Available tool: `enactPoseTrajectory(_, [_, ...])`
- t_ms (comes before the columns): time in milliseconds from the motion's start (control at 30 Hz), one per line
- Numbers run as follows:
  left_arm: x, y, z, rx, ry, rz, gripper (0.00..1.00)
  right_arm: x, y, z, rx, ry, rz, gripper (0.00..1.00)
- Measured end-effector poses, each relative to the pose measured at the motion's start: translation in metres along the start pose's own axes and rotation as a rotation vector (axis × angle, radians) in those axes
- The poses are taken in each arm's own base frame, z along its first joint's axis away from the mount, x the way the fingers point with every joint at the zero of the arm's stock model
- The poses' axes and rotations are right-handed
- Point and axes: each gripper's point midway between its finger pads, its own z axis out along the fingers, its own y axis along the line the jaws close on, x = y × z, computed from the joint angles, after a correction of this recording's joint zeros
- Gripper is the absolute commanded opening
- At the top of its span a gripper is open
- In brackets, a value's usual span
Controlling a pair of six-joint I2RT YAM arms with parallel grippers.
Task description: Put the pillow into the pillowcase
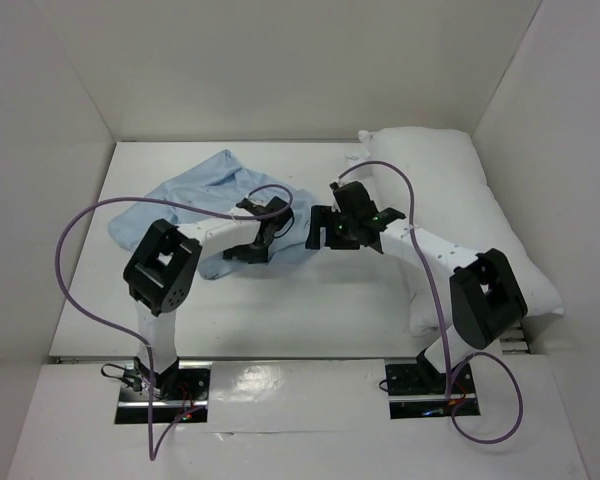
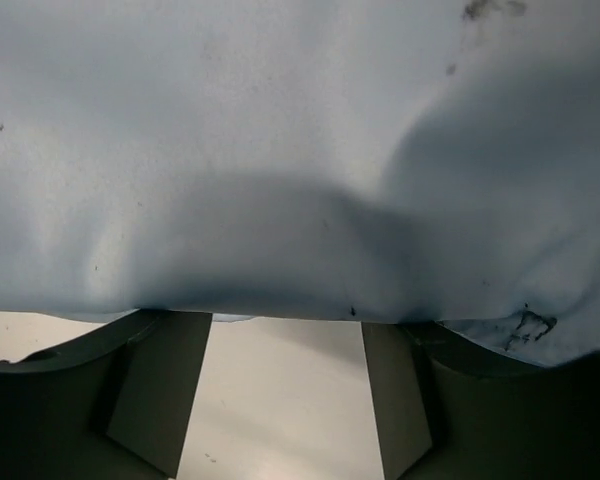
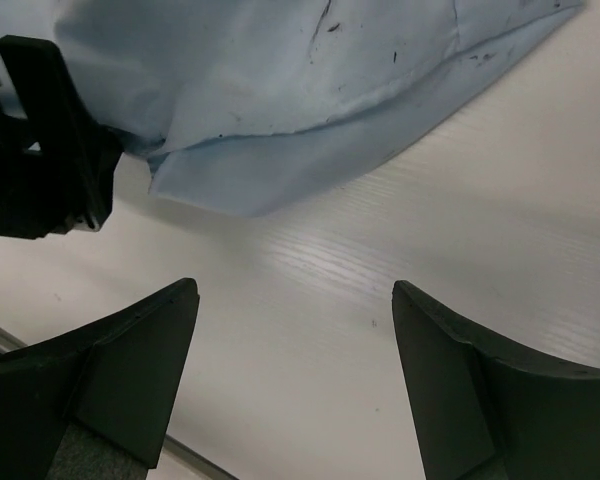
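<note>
The light-blue pillowcase lies crumpled on the table at the left centre. The plump white pillow lies along the right wall. My left gripper is at the pillowcase's near edge. In the left wrist view the cloth fills the top and drapes over the fingertips, which stand wide apart; the left gripper is open. My right gripper is open and empty, just right of the cloth's edge and left of the pillow. In the right wrist view the right gripper hovers over bare table below the pillowcase's hem.
White walls enclose the table at the back, left and right. The left gripper's black body shows at the left of the right wrist view, close to the right gripper. Purple cables loop over both arms.
</note>
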Motion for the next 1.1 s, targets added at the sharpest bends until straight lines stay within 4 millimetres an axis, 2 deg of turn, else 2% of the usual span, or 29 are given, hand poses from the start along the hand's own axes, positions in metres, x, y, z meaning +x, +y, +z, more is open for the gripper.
enactPoseTrajectory(100, [0.001,0.005,0.010,-0.075,0.001,0.000,0.67,-0.002,0.003,-0.001,-0.011,-0.007,0.007,0.85])
enactPoseTrajectory(200, [0.005,0.013,0.008,-0.124,0.006,-0.012,0.48,-0.004,0.005,-0.001,-0.021,-0.014,0.006,0.85])
enactPoseTrajectory(233, [0.006,0.016,0.007,-0.138,0.009,-0.010,0.33,-0.004,0.005,-0.001,-0.022,-0.015,0.006,0.85])
enactPoseTrajectory(300, [0.007,0.021,0.002,-0.157,0.015,-0.016,0.17,-0.005,0.006,-0.001,-0.025,-0.017,0.006,0.85])
enactPoseTrajectory(333, [0.006,0.022,0.000,-0.161,0.015,-0.018,0.00,-0.005,0.007,-0.001,-0.029,-0.018,0.005,0.87])
enactPoseTrajectory(433, [-0.007,0.026,-0.017,-0.148,-0.005,-0.030,0.00,-0.004,0.011,0.000,-0.041,-0.020,-0.001,0.88])
enactPoseTrajectory(533, [-0.027,0.029,-0.044,-0.093,-0.057,-0.075,0.00,0.002,0.022,0.005,-0.062,-0.011,-0.008,0.88])
enactPoseTrajectory(800, [-0.074,0.042,-0.119,0.121,-0.173,-0.179,0.00,0.029,0.040,0.034,-0.094,0.055,0.025,0.91])
enactPoseTrajectory(933, [-0.092,0.047,-0.142,0.233,-0.183,-0.212,0.00,0.027,0.049,0.046,-0.117,0.040,0.077,0.91])
enactPoseTrajectory(1100, [-0.109,0.055,-0.157,0.321,-0.190,-0.243,0.00,0.026,0.042,0.073,-0.072,0.011,0.188,0.84])
